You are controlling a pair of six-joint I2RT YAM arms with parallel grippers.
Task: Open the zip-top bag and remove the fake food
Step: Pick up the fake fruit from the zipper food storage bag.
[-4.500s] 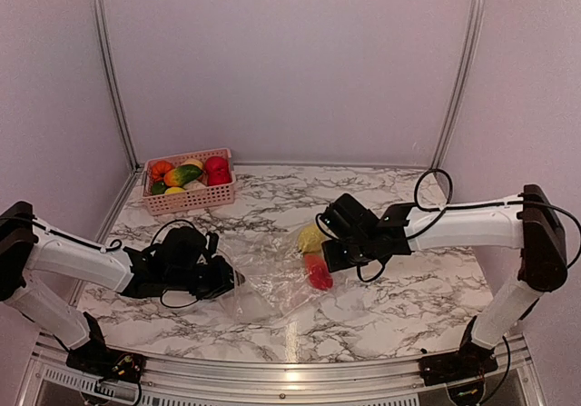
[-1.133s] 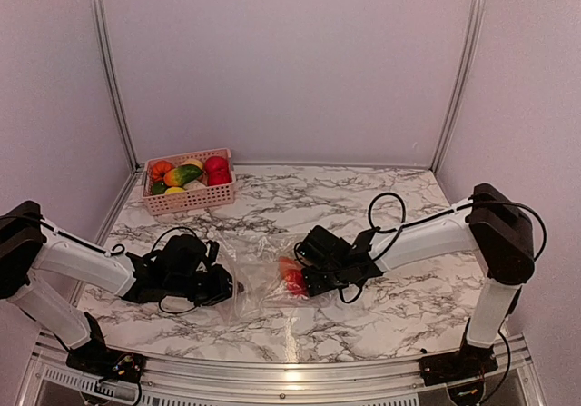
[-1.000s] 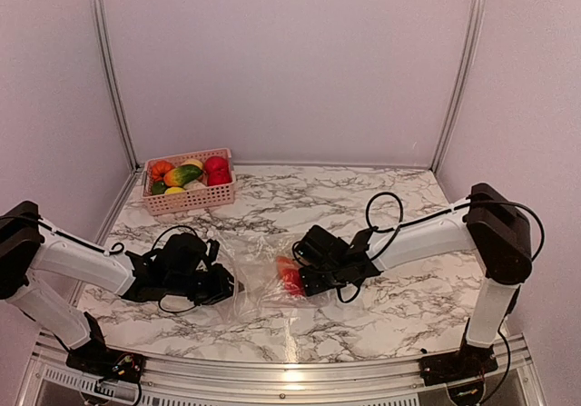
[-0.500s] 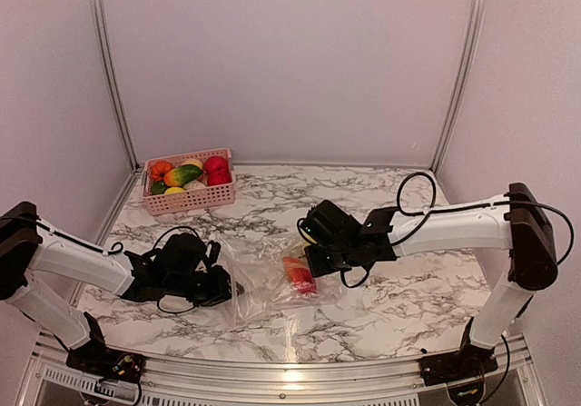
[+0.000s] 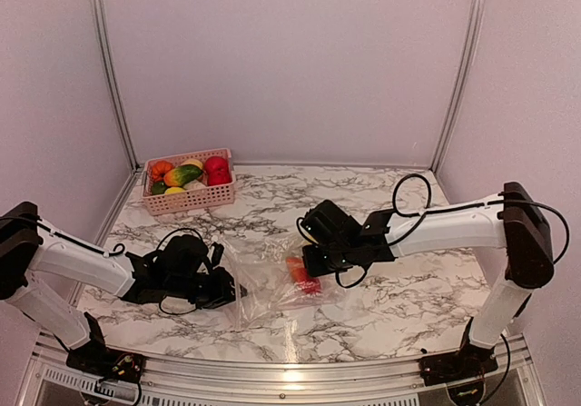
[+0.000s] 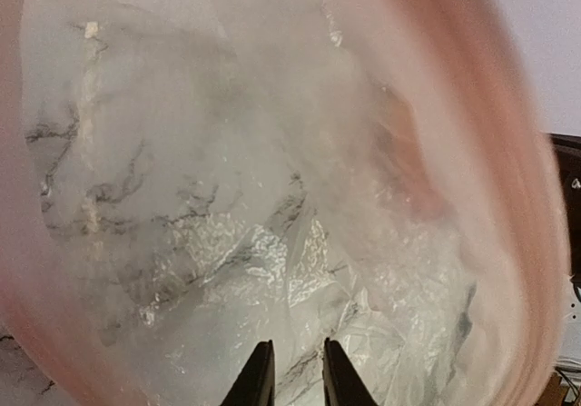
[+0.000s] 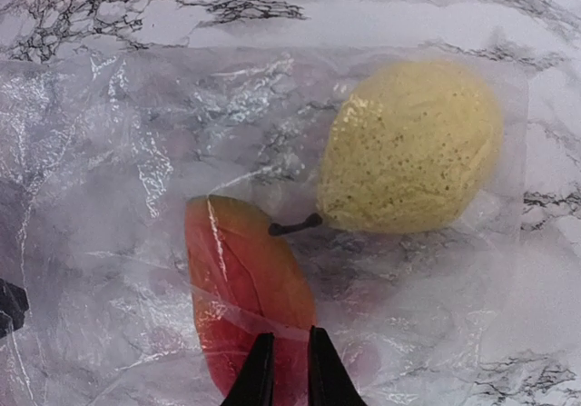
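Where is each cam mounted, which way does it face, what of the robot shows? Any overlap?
Top external: above and behind the bases, looking down on the table; shows both arms, left gripper, right gripper.
Left wrist: on the left arm, looking past its own fingertips into the zip-top bag.
Right wrist: on the right arm, looking down past its fingertips at the red fruit and yellow pear.
Shared: all three show the bag; top and right wrist show the red fruit.

A high rear camera overlooks the whole table (image 5: 408,197), while both wrist cameras peer closely at the zip-top bag (image 5: 263,288).
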